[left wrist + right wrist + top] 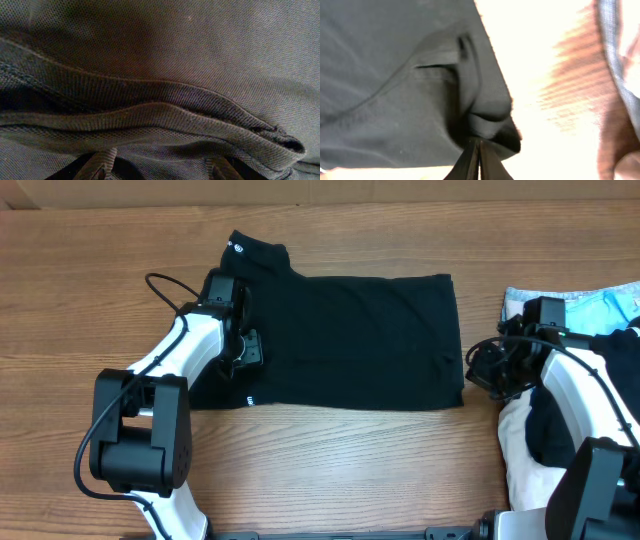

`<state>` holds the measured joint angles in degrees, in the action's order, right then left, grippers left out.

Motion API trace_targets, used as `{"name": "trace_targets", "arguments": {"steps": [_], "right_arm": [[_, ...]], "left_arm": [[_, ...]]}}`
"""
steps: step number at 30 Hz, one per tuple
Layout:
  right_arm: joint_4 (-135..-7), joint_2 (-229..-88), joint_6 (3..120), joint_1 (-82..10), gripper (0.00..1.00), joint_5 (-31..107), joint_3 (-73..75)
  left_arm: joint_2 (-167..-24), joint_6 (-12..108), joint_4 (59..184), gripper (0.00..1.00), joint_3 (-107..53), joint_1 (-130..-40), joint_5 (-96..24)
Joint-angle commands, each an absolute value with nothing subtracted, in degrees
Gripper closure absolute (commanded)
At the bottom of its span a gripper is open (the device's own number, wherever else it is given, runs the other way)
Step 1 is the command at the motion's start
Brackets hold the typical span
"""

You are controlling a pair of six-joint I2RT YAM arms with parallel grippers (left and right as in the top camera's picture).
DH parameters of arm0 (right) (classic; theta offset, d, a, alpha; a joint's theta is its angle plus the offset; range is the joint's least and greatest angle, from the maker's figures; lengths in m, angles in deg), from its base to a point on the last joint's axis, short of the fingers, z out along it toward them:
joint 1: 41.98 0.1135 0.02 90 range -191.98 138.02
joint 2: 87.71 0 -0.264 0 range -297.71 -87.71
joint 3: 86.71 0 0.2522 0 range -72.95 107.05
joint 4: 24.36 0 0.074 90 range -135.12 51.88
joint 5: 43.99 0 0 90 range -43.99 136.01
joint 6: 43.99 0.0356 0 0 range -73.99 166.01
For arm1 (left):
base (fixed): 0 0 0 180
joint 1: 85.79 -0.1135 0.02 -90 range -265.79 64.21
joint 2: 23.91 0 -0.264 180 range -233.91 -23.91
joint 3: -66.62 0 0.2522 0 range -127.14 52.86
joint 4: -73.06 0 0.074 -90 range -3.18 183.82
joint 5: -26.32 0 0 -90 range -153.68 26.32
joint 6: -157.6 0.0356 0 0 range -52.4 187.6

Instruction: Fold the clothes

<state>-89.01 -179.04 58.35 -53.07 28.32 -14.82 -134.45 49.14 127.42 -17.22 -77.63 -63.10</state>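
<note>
The black T-shirt (360, 340) lies flat on the wooden table (90, 310) as a wide rectangle. Its white neck label (238, 249) is at the top left and a tiny white tag (247, 400) at the lower left. My left gripper (246, 352) is at the shirt's left edge. In the left wrist view its fingers (157, 170) are spread apart with folds of the black knit (165, 115) between them. My right gripper (472, 370) is at the shirt's right edge. In the right wrist view its fingers (479, 152) are pressed together, empty, above a bunched corner of the shirt (485, 115).
A light-blue garment (600, 305) lies at the far right. A rumpled black garment with white cloth (545, 435) lies under the right arm. Pale-blue cloth (615, 60) shows at the right of the right wrist view. Bare wood runs along the front.
</note>
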Motion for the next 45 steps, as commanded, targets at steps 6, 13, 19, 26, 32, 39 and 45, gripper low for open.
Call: {"name": "trace_targets", "arguments": {"steps": [6, 13, 19, 26, 32, 39, 45], "right_arm": [[-88.2, -177.8, 59.6, -52.8, 0.95, 28.5, -14.4], [-79.8, -178.8, 64.3, -51.3, 0.93, 31.1, -19.0], [-77.4, -182.6, 60.9, -46.1, 0.91, 24.5, -19.7], [-77.0, -184.2, 54.9, -35.2, 0.96, 24.7, -19.7], [-78.3, -181.3, 59.8, -36.3, 0.96, 34.3, -17.9], [-78.8, -179.0, 59.8, -40.0, 0.96, 34.3, -17.7], [-78.1, -177.8, 46.8, -43.2, 0.95, 16.0, -17.7]], "left_arm": [[-134.8, 49.2, 127.2, 0.38, -18.3, -77.5, -63.7], [-134.8, 49.2, 127.2, 0.38, -18.3, -77.5, -63.7], [-134.8, 49.2, 127.2, 0.39, -18.3, -77.5, -63.7], [-134.8, 49.2, 127.7, 0.39, -18.3, -77.5, -63.7], [-134.8, 49.2, 128.6, 0.38, -18.3, -77.5, -64.0], [-134.8, 49.2, 127.7, 0.38, -18.3, -77.5, -63.9], [-134.8, 49.2, 127.5, 0.37, -18.3, -77.5, -63.9]]}}
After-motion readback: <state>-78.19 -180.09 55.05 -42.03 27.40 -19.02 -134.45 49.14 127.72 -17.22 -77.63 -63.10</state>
